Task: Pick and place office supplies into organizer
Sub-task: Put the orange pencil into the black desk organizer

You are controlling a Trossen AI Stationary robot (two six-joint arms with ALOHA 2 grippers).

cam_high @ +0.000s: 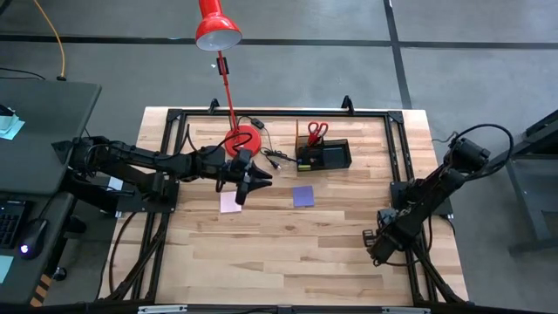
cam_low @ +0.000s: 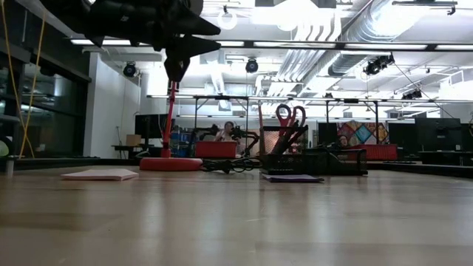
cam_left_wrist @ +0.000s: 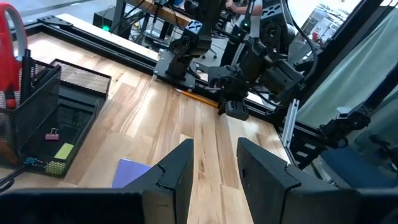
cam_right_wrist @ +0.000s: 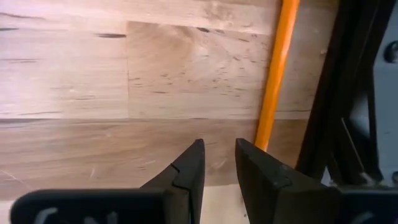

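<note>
Overhead view, lower right of the frame: the right gripper (cam_high: 377, 249) rests folded low at the table (cam_high: 288, 253) edge beside the black frame rail; its wrist camera shows the jaws parted only by a narrow gap, holding nothing, just above bare wood. Beside them lies a thin orange pencil (cam_right_wrist: 275, 81), long axis running along the rail.

Centre of the frame: a pink sticky-note pad (cam_high: 231, 202) and a purple sticky-note pad (cam_high: 303, 195) lie flat on the wood, well apart from each other, both square and thin. The left gripper (cam_high: 250, 185) hangs above the table between them, nearer the pink pad; its arm reaches in from the left edge, stretched nearly level. Its jaws stand a little apart and empty.

Upper centre: the black mesh organizer (cam_high: 324, 156) stands near the far rail, long axis left to right. Red-handled scissors (cam_high: 317, 131) stand upright in its left compartment, handles up. A small yellow piece (cam_left_wrist: 63, 151) lies inside a low compartment. To its left, the red lamp (cam_high: 218, 30) stands on its round base.
</note>
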